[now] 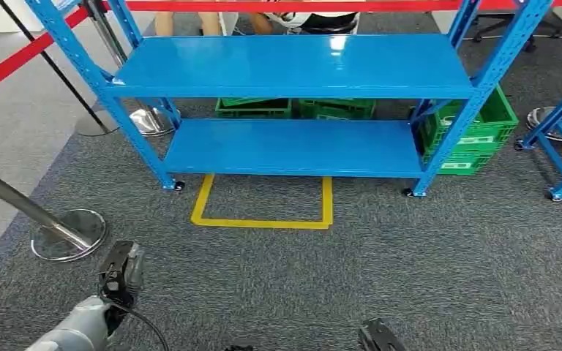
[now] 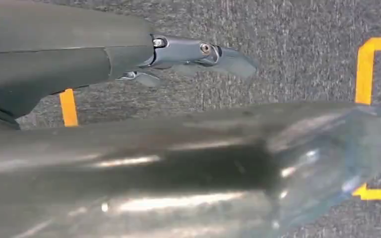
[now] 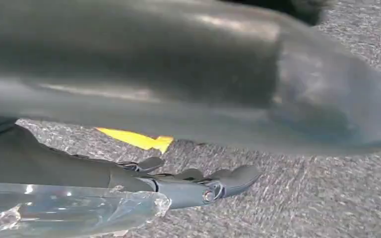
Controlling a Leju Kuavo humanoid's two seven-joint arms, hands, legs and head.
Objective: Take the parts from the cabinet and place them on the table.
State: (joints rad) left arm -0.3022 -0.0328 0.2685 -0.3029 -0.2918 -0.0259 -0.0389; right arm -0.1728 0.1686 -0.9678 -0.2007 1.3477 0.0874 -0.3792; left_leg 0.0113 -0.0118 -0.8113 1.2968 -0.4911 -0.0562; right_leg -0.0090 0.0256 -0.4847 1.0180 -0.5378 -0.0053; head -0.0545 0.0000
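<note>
Cabinet (image 1: pixel 293 69) shelves stand ahead; left hand (image 1: pixel 121 272) and right hand (image 1: pixel 377 338) hang slack, holding nothing.

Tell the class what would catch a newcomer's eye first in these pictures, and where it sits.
The bright blue rack stands straight ahead on grey carpet, both visible shelves bare. On the floor before it lies a yellow tape outline, open toward the rack. Green crates sit behind and at its right end, and the left hand hangs low at the lower left.

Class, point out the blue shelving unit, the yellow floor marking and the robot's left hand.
blue shelving unit (image 1: pixel 293 66): head view, top shelf surface.
yellow floor marking (image 1: pixel 263 223): head view, front tape strip.
left hand (image 1: pixel 121 272): head view, middle of hand.
</note>
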